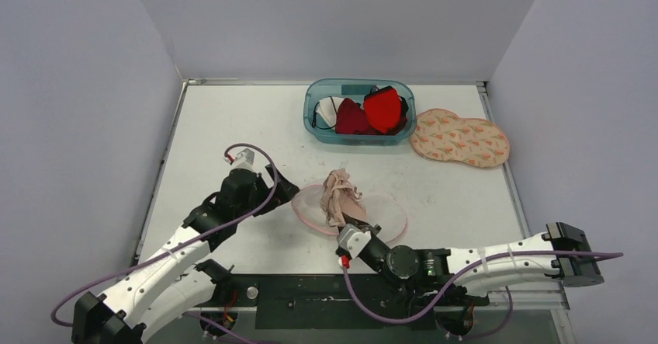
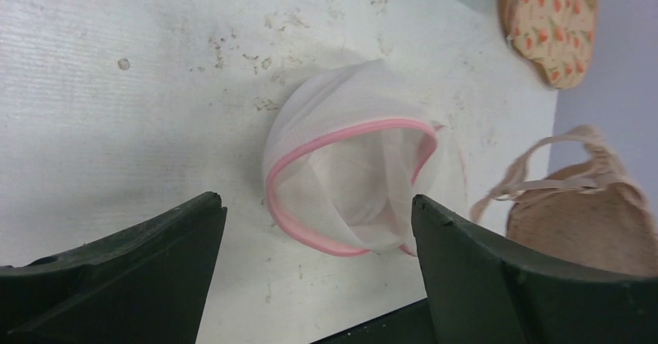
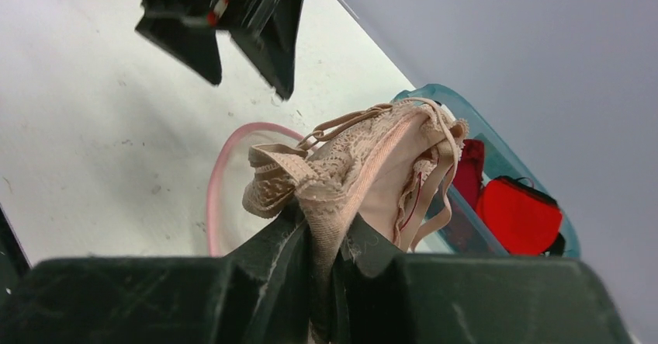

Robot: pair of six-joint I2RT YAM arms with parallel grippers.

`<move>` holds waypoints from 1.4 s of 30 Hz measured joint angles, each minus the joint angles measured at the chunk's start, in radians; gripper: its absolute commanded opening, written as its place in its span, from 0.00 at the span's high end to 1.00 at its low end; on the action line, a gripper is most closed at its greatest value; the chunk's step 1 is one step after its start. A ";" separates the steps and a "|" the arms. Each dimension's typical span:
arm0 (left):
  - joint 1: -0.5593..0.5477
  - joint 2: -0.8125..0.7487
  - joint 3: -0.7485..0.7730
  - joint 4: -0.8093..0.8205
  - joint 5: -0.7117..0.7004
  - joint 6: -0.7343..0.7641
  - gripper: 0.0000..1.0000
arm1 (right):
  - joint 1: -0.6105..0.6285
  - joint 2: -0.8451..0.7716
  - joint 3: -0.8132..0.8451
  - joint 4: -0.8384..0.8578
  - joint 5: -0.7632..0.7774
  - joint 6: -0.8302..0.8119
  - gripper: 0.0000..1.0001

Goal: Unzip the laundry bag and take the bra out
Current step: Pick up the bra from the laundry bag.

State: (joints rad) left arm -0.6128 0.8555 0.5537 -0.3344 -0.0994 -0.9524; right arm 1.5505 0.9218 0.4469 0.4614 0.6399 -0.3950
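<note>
The laundry bag [image 1: 388,218] is a white mesh pouch with a pink rim, lying on the table in front of the arms. In the left wrist view its mouth [image 2: 349,181] gapes towards the camera. My left gripper [image 2: 316,203] stands open just short of that mouth, at the bag's left end [image 1: 289,192], with nothing between its fingers. The beige lace bra [image 1: 339,195] is bunched upright above the bag. My right gripper [image 3: 330,235] is shut on the bra's lower edge [image 3: 365,158], and the straps hang loose beside it.
A teal plastic bin [image 1: 309,111] with red garments [image 1: 384,109] stands at the back centre. A peach patterned pouch [image 1: 459,137] lies to its right. Grey walls close in the left, right and far sides.
</note>
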 measured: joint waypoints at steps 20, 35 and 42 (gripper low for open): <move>0.059 0.021 0.114 0.300 0.629 -0.012 0.04 | 0.294 0.389 -0.132 0.555 0.412 -0.748 0.95; -0.114 0.150 0.106 0.365 0.703 0.155 0.01 | 0.356 0.426 -0.145 0.584 0.422 -0.804 0.95; -0.197 0.271 0.115 0.362 0.703 0.174 0.22 | 0.356 0.427 -0.145 0.598 0.422 -0.830 0.95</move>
State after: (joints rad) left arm -0.8097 1.1263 0.6689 0.0273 0.6041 -0.7784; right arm 1.9064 1.3487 0.3023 1.0595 1.0622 -1.2247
